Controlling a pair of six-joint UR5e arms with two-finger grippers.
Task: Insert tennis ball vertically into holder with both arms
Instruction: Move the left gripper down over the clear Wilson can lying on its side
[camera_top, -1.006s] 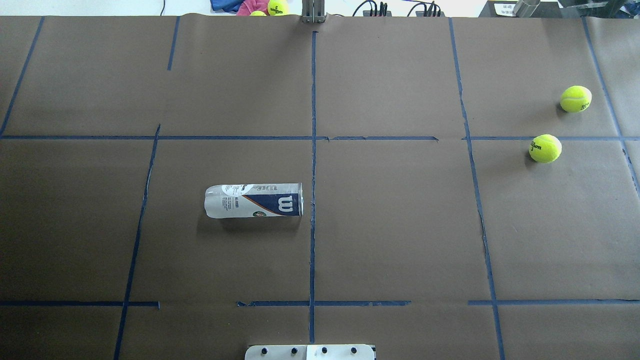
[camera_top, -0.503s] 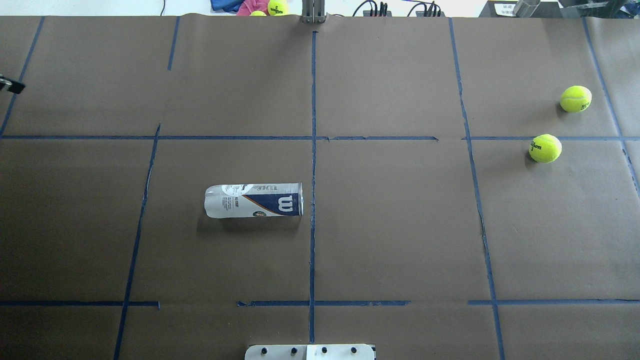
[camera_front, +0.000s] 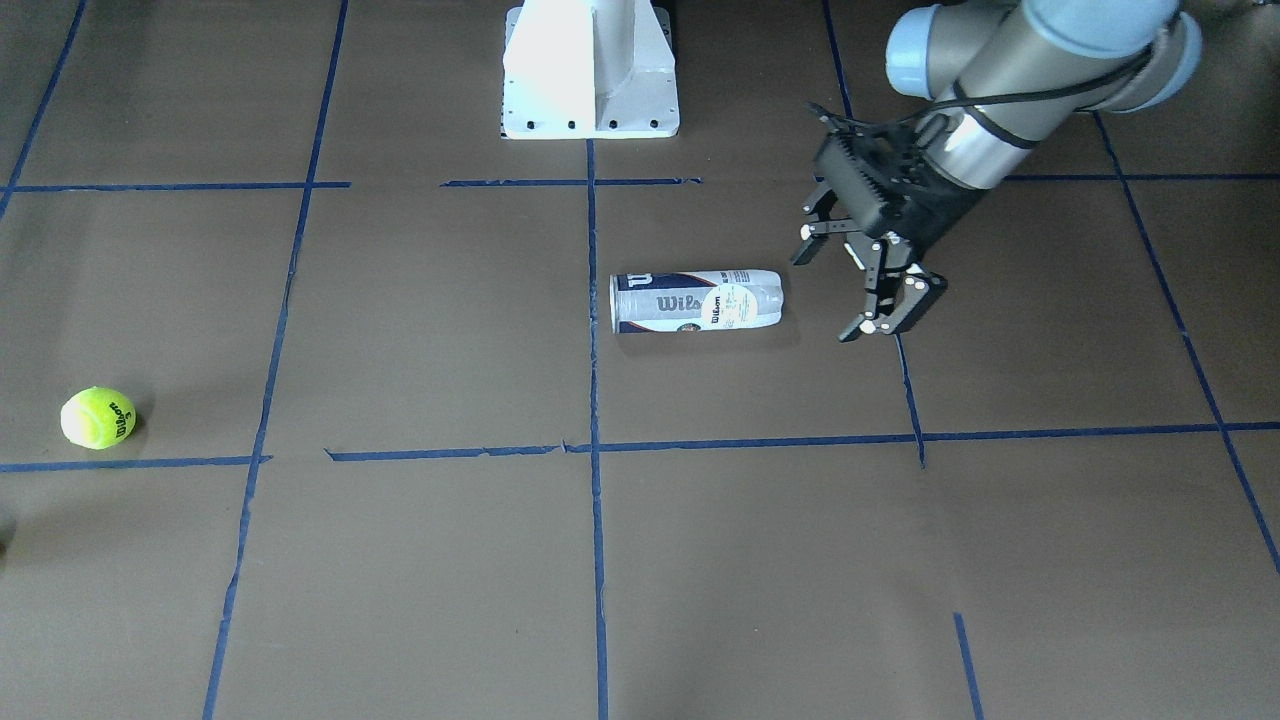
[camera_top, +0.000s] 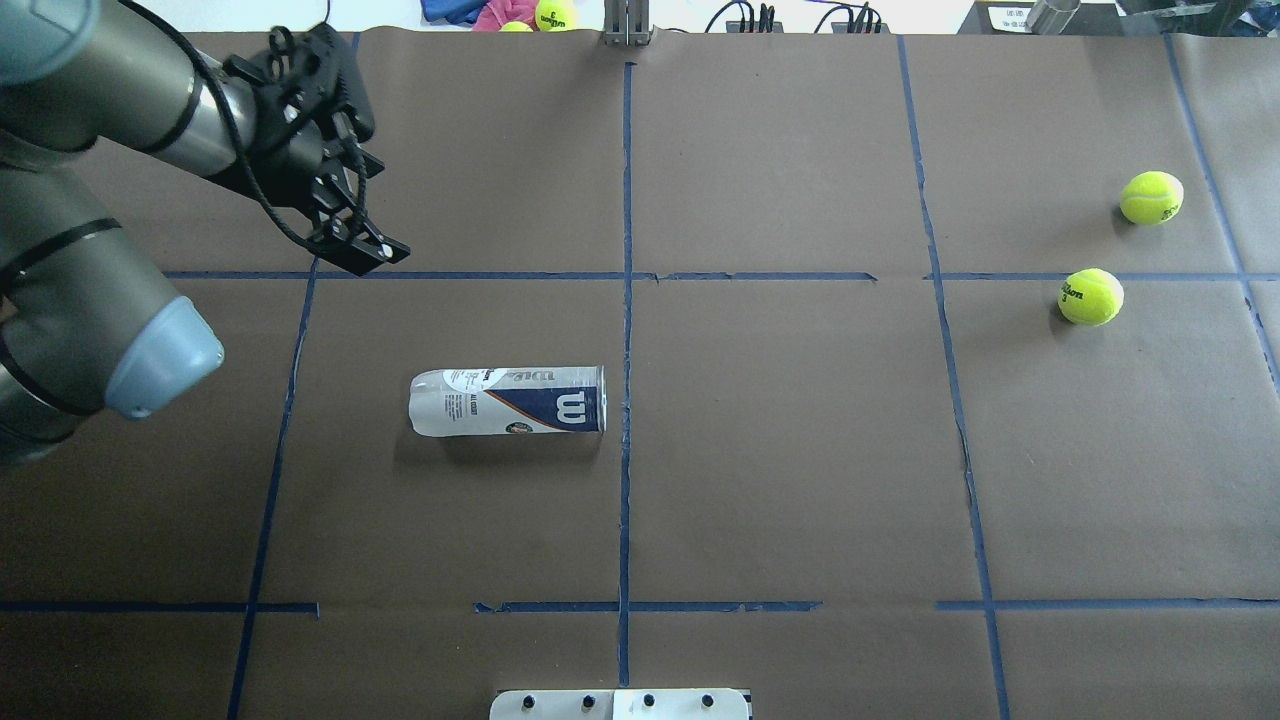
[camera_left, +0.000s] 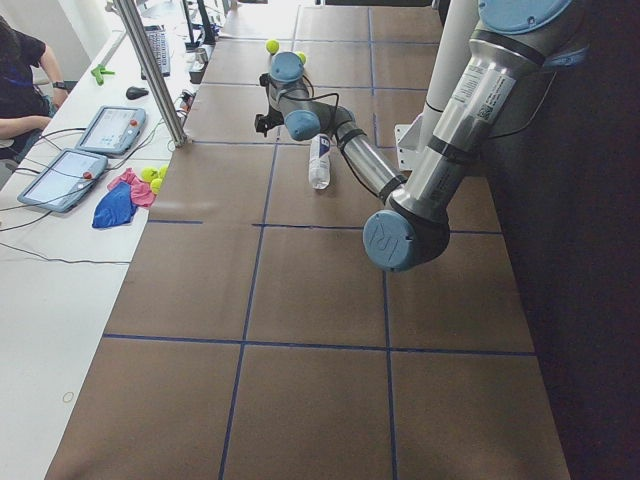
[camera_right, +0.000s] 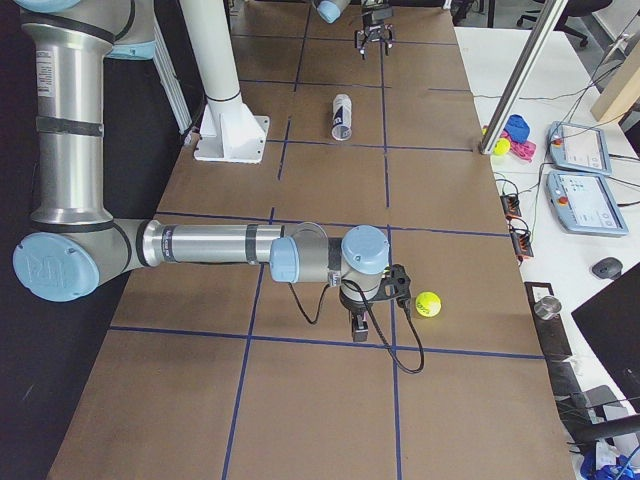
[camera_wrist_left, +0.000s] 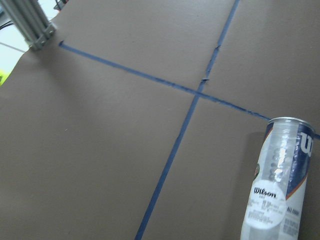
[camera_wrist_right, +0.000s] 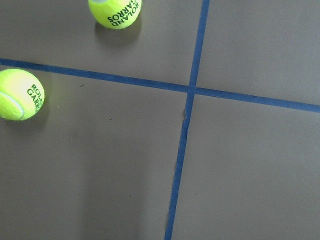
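Left gripper (camera_front: 850, 287) is hovering with jaws spread and empty, at 10 o'clock from the holder (camera_top: 508, 400) in the overhead view, apart from it. Holder is lying on its side on the brown table (camera_top: 780, 480), rimmed end pointing to 3 o'clock, just beside the centre tape line (camera_top: 626, 300). Tennis ball (camera_top: 1091, 297) is sitting well apart at 2 o'clock from the holder, second ball (camera_top: 1151, 197) near it. Right gripper (camera_right: 358, 325) is hanging near the balls, jaws spread.

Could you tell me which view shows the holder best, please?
Overhead exterior: the holder lies whole on its side. Front-facing shows it slightly smaller; left wrist crops it; side views show it tiny; right wrist misses it.
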